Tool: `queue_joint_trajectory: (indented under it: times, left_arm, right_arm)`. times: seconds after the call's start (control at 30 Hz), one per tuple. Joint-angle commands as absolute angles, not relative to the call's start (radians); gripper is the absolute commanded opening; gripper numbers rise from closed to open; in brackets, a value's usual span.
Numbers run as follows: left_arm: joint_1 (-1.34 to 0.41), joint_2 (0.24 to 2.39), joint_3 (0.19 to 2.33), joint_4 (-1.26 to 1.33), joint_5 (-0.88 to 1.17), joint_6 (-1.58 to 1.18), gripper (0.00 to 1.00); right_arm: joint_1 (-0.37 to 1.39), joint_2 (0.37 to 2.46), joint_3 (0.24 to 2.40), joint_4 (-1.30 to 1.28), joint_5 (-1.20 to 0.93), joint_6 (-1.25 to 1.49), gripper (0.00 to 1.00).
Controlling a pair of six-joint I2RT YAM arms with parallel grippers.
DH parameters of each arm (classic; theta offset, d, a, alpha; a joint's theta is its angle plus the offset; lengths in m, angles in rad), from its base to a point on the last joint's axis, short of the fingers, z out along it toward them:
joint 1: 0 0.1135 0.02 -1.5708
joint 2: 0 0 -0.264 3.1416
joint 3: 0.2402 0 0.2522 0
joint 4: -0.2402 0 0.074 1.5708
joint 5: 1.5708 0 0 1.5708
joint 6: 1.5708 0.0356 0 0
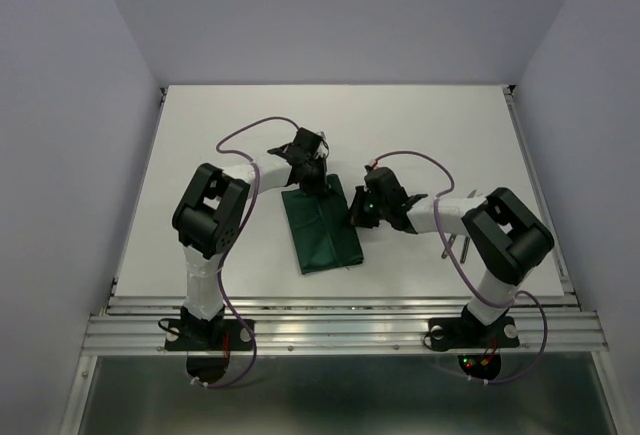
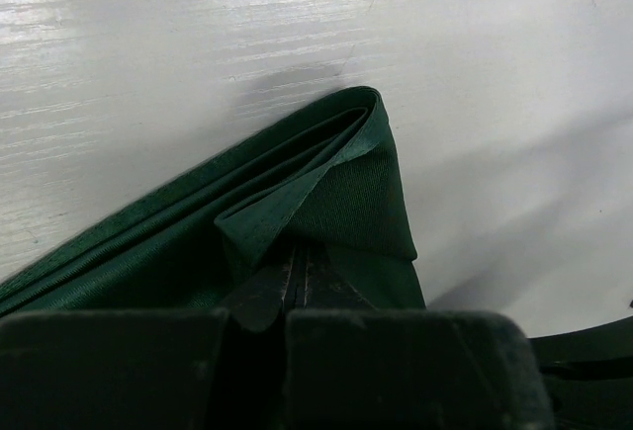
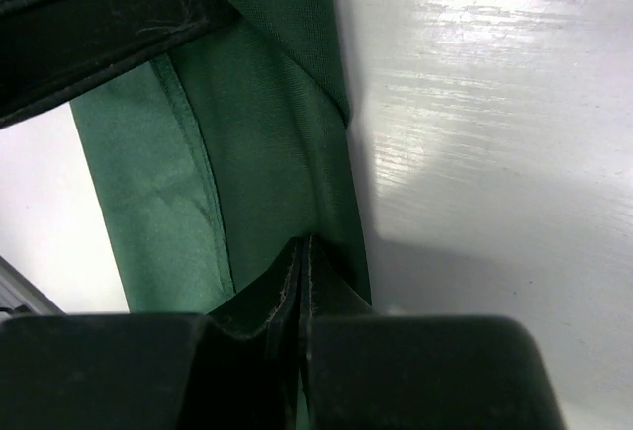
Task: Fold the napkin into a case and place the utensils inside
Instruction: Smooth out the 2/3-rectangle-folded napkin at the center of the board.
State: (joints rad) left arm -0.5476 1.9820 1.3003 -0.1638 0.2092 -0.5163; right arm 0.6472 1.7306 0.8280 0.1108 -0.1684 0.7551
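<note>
Top external view: the napkin (image 1: 322, 227) lies folded into a long strip on the worktop (image 1: 200, 145). My left tool (image 2: 297, 277) pinches its far corner and my right tool (image 3: 303, 272) presses on its right edge (tips shut), probably to hold down and smooth the fold.

Soft, even light from above leaves the white table (image 1: 200, 125) bright, with only faint shadows. In the wrist views streaky glare crosses it toward 12 and 2 o'clock. The dark napkin (image 2: 326, 183) looks sharp; the left gripper (image 2: 300, 277) at 6 o'clock is blurred.
</note>
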Motion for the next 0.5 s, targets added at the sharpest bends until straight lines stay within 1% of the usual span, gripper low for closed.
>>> queue_joint_trajectory:
  times: [0.0,0.23,0.47]
  left_arm:
    - [-0.538,2.002,1.321,-0.176,0.195,-0.502,0.0]
    - [-0.535,2.014,1.321,-0.173,0.195,-0.506,0.0]
    - [-0.535,2.022,1.316,-0.17,0.198,-0.509,0.0]
  right_arm:
    - [0.641,1.689,0.782,0.176,-0.202,0.752,0.01]
    - [0.65,1.568,0.706,0.143,-0.196,0.756,0.01]
    - [0.719,1.503,0.632,0.129,-0.195,0.79,0.01]
